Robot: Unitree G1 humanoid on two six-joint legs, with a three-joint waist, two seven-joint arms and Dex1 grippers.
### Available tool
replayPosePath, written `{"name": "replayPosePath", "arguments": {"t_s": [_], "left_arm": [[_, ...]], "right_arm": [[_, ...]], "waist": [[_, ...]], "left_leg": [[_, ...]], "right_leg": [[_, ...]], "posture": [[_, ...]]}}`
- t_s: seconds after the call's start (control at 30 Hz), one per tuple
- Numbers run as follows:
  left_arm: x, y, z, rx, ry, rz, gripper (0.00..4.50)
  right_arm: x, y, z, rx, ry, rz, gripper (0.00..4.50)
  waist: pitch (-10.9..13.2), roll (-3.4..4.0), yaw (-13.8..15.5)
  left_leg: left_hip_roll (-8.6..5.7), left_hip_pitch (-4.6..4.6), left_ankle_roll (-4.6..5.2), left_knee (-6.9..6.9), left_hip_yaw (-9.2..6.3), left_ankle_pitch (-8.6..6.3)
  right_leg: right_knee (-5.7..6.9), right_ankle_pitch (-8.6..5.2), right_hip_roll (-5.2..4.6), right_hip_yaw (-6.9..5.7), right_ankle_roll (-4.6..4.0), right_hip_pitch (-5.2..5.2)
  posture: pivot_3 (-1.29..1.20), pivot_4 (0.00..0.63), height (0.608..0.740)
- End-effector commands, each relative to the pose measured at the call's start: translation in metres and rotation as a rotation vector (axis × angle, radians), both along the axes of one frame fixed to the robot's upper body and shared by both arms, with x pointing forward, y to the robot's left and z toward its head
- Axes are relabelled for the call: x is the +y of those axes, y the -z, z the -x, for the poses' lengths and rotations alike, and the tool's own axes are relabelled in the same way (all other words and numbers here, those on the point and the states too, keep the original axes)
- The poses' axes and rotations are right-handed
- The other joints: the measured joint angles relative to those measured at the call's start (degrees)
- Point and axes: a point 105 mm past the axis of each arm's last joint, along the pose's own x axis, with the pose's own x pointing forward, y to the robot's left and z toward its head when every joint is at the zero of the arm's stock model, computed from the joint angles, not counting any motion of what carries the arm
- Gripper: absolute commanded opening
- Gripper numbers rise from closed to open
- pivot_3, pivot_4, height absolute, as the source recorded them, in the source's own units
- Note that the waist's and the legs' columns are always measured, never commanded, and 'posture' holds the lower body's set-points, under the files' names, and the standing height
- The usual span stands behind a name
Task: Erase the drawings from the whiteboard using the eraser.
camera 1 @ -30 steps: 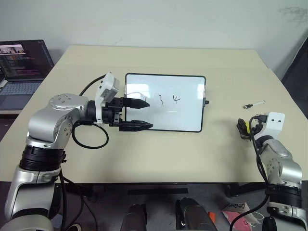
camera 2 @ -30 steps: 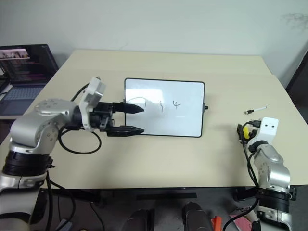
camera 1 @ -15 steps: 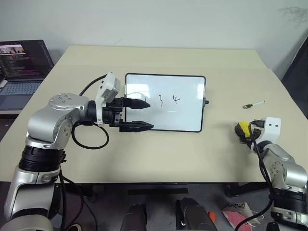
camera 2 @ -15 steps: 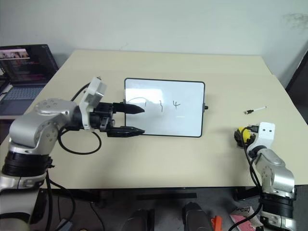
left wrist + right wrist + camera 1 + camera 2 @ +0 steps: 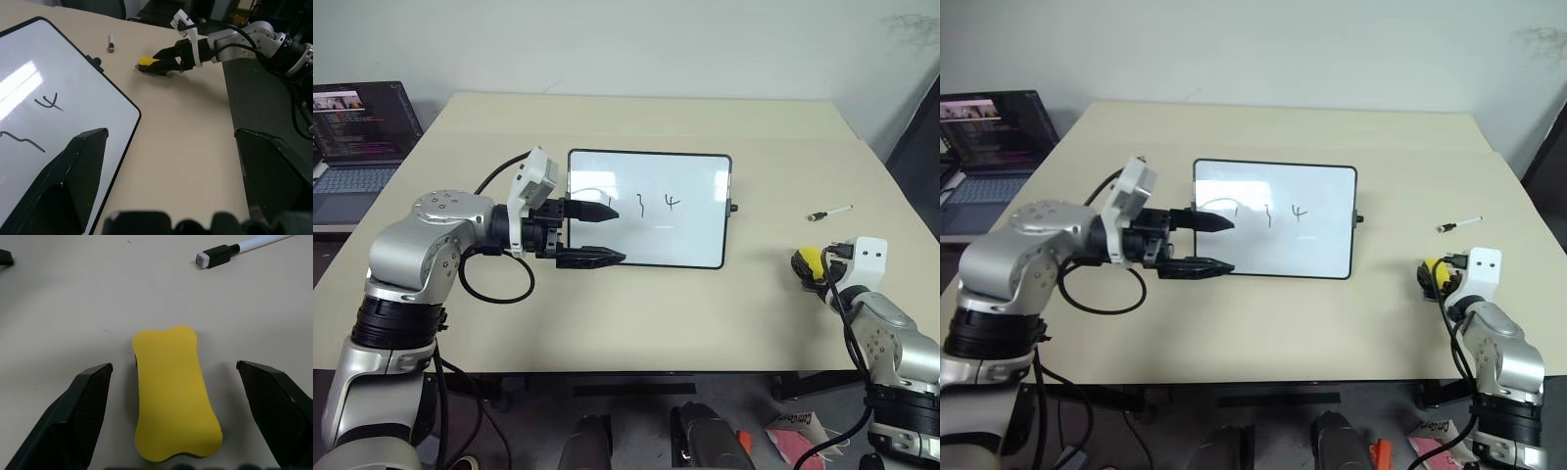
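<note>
The whiteboard (image 5: 651, 209) stands propped up mid-table, and the drawings (image 5: 641, 204) form a row of three black strokes on it. Over its near left corner my left gripper (image 5: 610, 234) hovers open, holding nothing. The yellow eraser (image 5: 173, 391) lies on the table at the right. My right gripper (image 5: 174, 364) is open and straddles it, one finger (image 5: 83, 416) on each side with a gap to the block. From the left wrist view I see the eraser (image 5: 146, 61) with the right gripper (image 5: 161, 61) around it.
A white marker pen (image 5: 829, 212) with a black tip lies just beyond the eraser. An open laptop (image 5: 362, 132) stands on a side desk at the far left. The table's right edge (image 5: 901, 186) runs close to the right arm.
The right wrist has tipped a little, so more of the yellow eraser shows between its fingers. The left arm and the whiteboard have not moved.
</note>
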Motion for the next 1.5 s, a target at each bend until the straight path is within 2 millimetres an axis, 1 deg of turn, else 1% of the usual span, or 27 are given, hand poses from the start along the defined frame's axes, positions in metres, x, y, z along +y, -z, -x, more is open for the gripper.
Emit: {"name": "replayPosePath", "arguments": {"t_s": [0.03, 0.1, 0.2, 0.23, 0.3, 0.37, 0.4, 0.43, 0.47, 0.73, 0.87, 0.9, 0.97, 1.07, 1.13, 1.2, 1.3, 1.4, 1.5], "left_arm": [[0.000, -0.014, 0.003, -0.060, 0.008, -0.005, 4.50], [0.000, -0.014, 0.003, -0.060, 0.007, -0.006, 4.50], [0.001, -0.014, 0.003, -0.059, 0.006, -0.006, 4.50], [0.001, -0.014, 0.003, -0.059, 0.006, -0.006, 4.50], [0.001, -0.014, 0.003, -0.059, 0.006, -0.006, 4.50], [0.000, -0.014, 0.003, -0.059, 0.005, -0.006, 4.50], [0.000, -0.014, 0.003, -0.059, 0.006, -0.006, 4.50], [0.000, -0.014, 0.003, -0.058, 0.006, -0.005, 4.50], [0.000, -0.014, 0.003, -0.058, 0.006, -0.005, 4.50], [0.002, -0.012, 0.002, -0.050, -0.009, -0.001, 4.50], [0.007, -0.009, 0.000, -0.044, -0.044, -0.011, 4.50], [0.010, -0.008, -0.001, -0.044, -0.062, -0.015, 4.50], [0.017, -0.006, -0.008, -0.060, -0.141, -0.017, 4.50], [0.024, -0.005, -0.012, -0.060, -0.210, 0.000, 4.50], [0.029, -0.003, -0.009, -0.045, -0.245, 0.017, 4.50], [0.035, 0.000, -0.007, -0.039, -0.281, 0.014, 4.50], [0.049, 0.004, -0.014, -0.037, -0.382, 0.009, 4.50], [0.059, 0.005, -0.020, -0.041, -0.456, 0.008, 4.50], [0.065, 0.008, -0.024, -0.035, -0.502, 0.004, 4.50]], "right_arm": [[-0.006, -0.015, -0.002, -0.045, 0.001, 0.007, 4.46], [-0.005, -0.014, -0.002, -0.039, -0.006, 0.009, 4.46], [-0.005, -0.014, -0.003, -0.033, -0.013, 0.010, 3.86], [-0.005, -0.013, -0.003, -0.030, -0.014, 0.010, 3.55], [-0.004, -0.013, -0.004, -0.026, -0.017, 0.007, 2.77], [-0.004, -0.013, -0.005, -0.024, -0.019, 0.007, 2.13], [-0.003, -0.012, -0.005, -0.022, -0.020, 0.008, 1.72], [-0.003, -0.012, -0.005, -0.021, -0.022, 0.008, 1.42], [-0.002, -0.012, -0.006, -0.020, -0.023, 0.009, 1.28], [0.000, -0.011, -0.006, -0.016, -0.027, 0.013, 1.28], [0.003, -0.016, -0.004, -0.037, -0.034, 0.018, 1.28], [0.005, -0.019, -0.003, -0.049, -0.040, 0.026, 1.28], [0.014, -0.034, 0.003, -0.102, -0.090, 0.093, 1.28], [0.023, -0.045, 0.011, -0.142, -0.123, 0.137, 1.28], [0.036, -0.055, 0.021, -0.176, -0.173, 0.170, 1.28], [0.054, -0.066, 0.030, -0.225, -0.246, 0.174, 1.28], [0.088, -0.081, 0.044, -0.291, -0.388, 0.135, 1.28], [0.119, -0.083, 0.057, -0.294, -0.521, 0.153, 1.28], [0.142, -0.084, 0.059, -0.306, -0.597, 0.169, 1.28]], "waist": [[0.0, 0.00, 0.0], [0.0, 0.00, 0.0], [0.0, 0.00, 0.0], [0.0, 0.00, 0.0], [0.0, 0.00, 0.0], [0.0, 0.00, 0.0], [0.0, 0.00, 0.0], [0.0, 0.00, 0.0], [0.0, 0.00, 0.0], [0.0, 0.00, 0.0], [0.0, 0.00, 0.0], [0.0, 0.00, 0.0], [0.0, 0.03, 0.0], [0.0, 0.05, 0.0], [0.0, 0.06, 0.0], [0.0, 0.06, 0.0], [0.0, 0.06, 0.0], [0.0, 0.05, 0.1], [0.0, 0.05, 0.1]], "left_leg": [[0.00, 0.00, 0.00, 0.00, 0.00, 0.00], [0.00, 0.00, 0.00, 0.00, 0.00, 0.00], [0.00, 0.00, 0.00, 0.00, 0.00, 0.00], [-0.01, 0.00, 0.00, 0.01, 0.00, 0.00], [0.00, 0.00, 0.00, 0.01, 0.00, 0.00], [0.00, 0.00, 0.00, 0.01, 0.00, 0.00], [0.00, 0.00, 0.00, 0.01, 0.00, 0.00], [0.00, 0.00, 0.00, 0.01, 0.00, 0.00], [-0.01, 0.00, 0.00, 0.01, 0.00, 0.00], [-0.01, 0.00, 0.00, 0.02, 0.00, 0.00], [0.00, 0.01, 0.00, 0.02, 0.00, 0.00], [0.00, 0.01, 0.00, 0.02, 0.00, 0.00], [0.00, 0.00, 0.00, 0.02, 0.00, 0.00], [0.01, -0.01, 0.00, 0.00, -0.02, 0.00], [0.00, -0.01, 0.00, 0.02, -0.01, 0.00], [0.01, -0.01, 0.00, 0.02, -0.02, 0.00], [0.02, 0.00, 0.00, 0.02, -0.04, 0.00], [0.02, 0.01, 0.00, 0.16, -0.09, 0.00], [0.01, 0.03, 0.00, 0.25, -0.07, 0.00]], "right_leg": [[0.00, 0.00, 0.00, 0.00, 0.00, 0.00], [0.01, 0.00, 0.00, 0.00, 0.00, 0.00], [0.00, 0.00, 0.00, 0.00, 0.00, 0.00], [0.00, 0.00, 0.00, 0.01, 0.00, 0.00], [0.01, 0.00, 0.00, 0.00, 0.00, 0.00], [0.01, 0.00, 0.00, 0.00, 0.00, 0.00], [0.01, 0.00, 0.00, 0.00, 0.00, 0.00], [0.01, 0.00, 0.00, 0.00, 0.00, 0.00], [0.01, 0.00, 0.00, 0.01, 0.01, 0.00], [0.01, 0.01, 0.00, 0.00, 0.01, 0.01], [0.03, 0.01, 0.00, 0.00, 0.01, 0.01], [0.02, 0.01, 0.00, 0.00, 0.01, 0.01], [0.02, 0.01, 0.00, 0.00, 0.01, 0.00], [0.02, 0.00, 0.00, 0.00, 0.01, -0.01], [0.01, 0.00, 0.00, 0.00, 0.01, 0.00], [0.02, 0.00, -0.01, -0.01, 0.01, 0.00], [0.03, 0.00, 0.00, -0.02, 0.01, 0.00], [0.12, 0.00, 0.00, -0.06, 0.02, 0.03], [0.14, 0.02, 0.00, -0.04, 0.04, 0.06]], "posture": [[0.00, 0.150, 0.740], [0.00, 0.150, 0.740], [0.00, 0.150, 0.740], [0.00, 0.150, 0.740], [0.00, 0.150, 0.740], [0.00, 0.150, 0.740], [0.00, 0.150, 0.740], [0.00, 0.150, 0.740], [0.00, 0.150, 0.740], [0.00, 0.150, 0.740], [0.00, 0.150, 0.740], [0.00, 0.150, 0.740], [0.00, 0.150, 0.740], [0.00, 0.150, 0.740], [0.00, 0.150, 0.740], [0.00, 0.150, 0.740], [0.00, 0.150, 0.740], [0.00, 0.150, 0.740], [0.00, 0.150, 0.740]]}}
